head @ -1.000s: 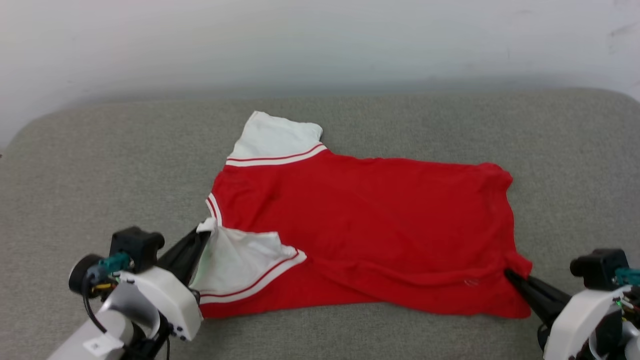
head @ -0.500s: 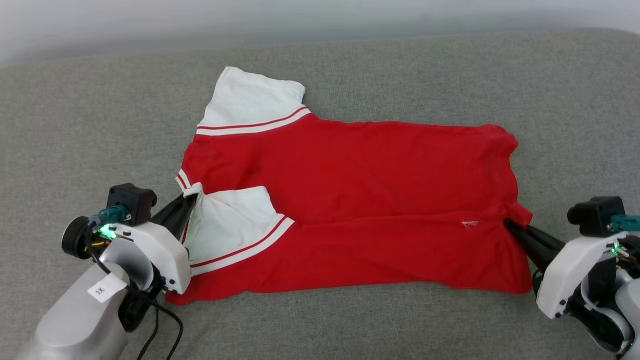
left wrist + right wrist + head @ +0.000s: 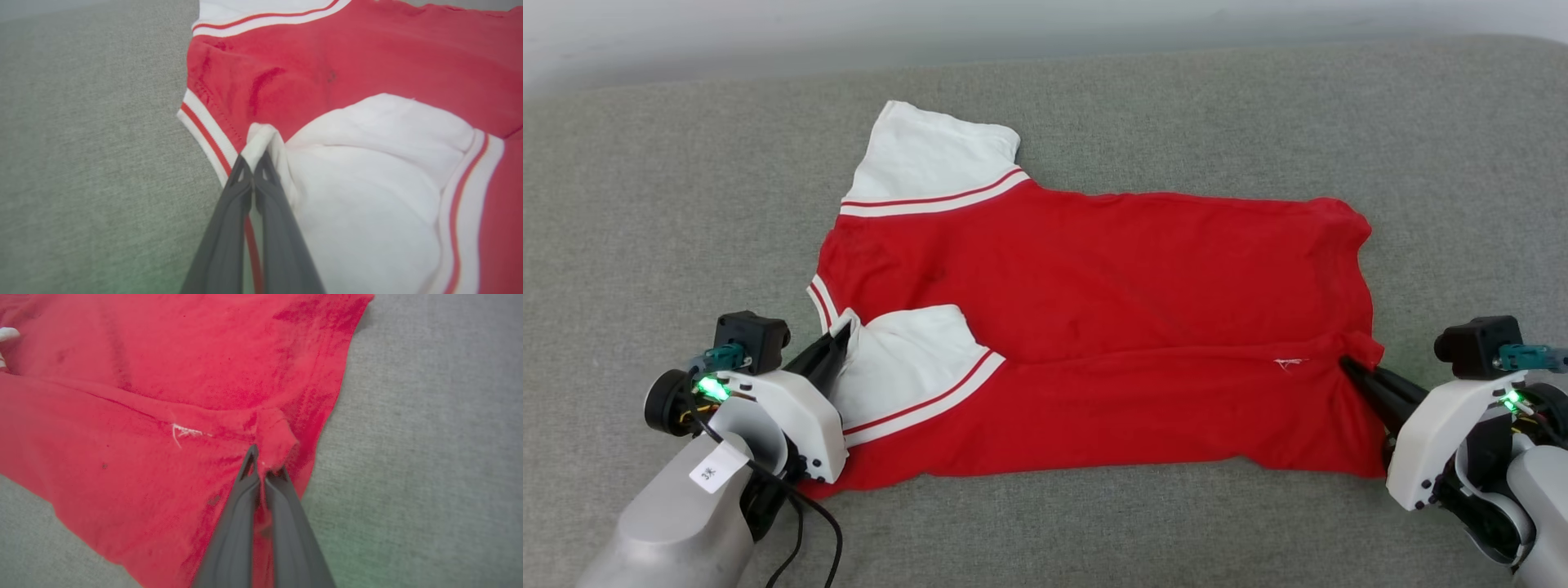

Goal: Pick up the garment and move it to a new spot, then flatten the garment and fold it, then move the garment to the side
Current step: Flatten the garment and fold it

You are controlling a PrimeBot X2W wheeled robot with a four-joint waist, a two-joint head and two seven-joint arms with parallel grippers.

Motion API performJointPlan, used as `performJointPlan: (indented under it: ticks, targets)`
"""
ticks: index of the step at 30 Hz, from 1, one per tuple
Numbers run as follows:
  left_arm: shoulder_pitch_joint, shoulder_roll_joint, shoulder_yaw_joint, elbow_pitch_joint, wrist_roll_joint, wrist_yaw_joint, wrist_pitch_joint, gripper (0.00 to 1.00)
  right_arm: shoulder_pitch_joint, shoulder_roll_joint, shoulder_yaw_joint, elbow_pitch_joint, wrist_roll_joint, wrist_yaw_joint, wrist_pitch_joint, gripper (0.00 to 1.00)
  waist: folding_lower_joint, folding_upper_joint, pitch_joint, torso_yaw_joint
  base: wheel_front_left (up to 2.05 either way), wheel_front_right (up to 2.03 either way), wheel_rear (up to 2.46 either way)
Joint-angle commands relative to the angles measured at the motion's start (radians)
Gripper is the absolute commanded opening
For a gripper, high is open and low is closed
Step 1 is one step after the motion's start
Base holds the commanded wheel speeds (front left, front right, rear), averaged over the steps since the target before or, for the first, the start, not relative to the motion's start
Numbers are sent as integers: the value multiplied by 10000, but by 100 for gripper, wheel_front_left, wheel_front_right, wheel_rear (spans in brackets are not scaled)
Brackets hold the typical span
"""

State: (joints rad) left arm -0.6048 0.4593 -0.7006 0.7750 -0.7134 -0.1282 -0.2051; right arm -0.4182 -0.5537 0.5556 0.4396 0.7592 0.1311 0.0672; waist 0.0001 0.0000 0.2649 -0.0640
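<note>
Red T-shirt (image 3: 1143, 294) with white sleeves, spread sideways on a grey upholstered surface (image 3: 645, 204), its near half folded over in a long crease. Left gripper (image 3: 844, 333) at the shirt's collar end: jaws closed on the cuff edge of the near sleeve (image 3: 907, 359), which lies folded onto the red body. Right gripper (image 3: 1344, 364) at the shirt's hem end: jaws closed on a bunched tuft of red hem. Far sleeve (image 3: 931, 155) lies flat.
</note>
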Motion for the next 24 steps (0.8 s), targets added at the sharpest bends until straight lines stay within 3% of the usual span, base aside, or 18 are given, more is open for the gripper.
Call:
performJointPlan:
  ticks: [1, 2, 3, 13, 18, 24]
  targets:
    - [-97, -34, -45, 142, -30, -3, -45, 42, -169, 38, -33, 31, 50, -9, -129, 49, -1, 0, -78, 19, 0, 0, 0]
    - [-149, -37, -100, 208, -40, -3, -82, 84, -154, 43, -78, 53, 53, -11, -216, 100, -1, 0, -143, 39, 0, 0, 0]
    - [-200, -33, -132, 237, -54, -4, -141, 100, -121, 52, -124, 58, 60, -11, -296, 100, -1, 0, -210, 67, 0, 0, 0]
    - [-711, 445, -636, -436, -245, -12, 276, 100, 567, -198, -325, -695, -285, -9, -644, 100, -1, 0, -1032, 486, 0, 0, 0]
    - [-977, 883, -865, -1242, -829, -13, 1845, 100, 658, -213, -507, -1189, -531, -9, -445, 100, -1, 0, -1215, 583, 0, 0, 0]
    - [-1255, 1458, -1260, -2217, -1989, -14, 4728, 100, 667, -163, -705, -1579, -769, -9, -79, 100, -1, 0, -1298, 630, 0, 0, 0]
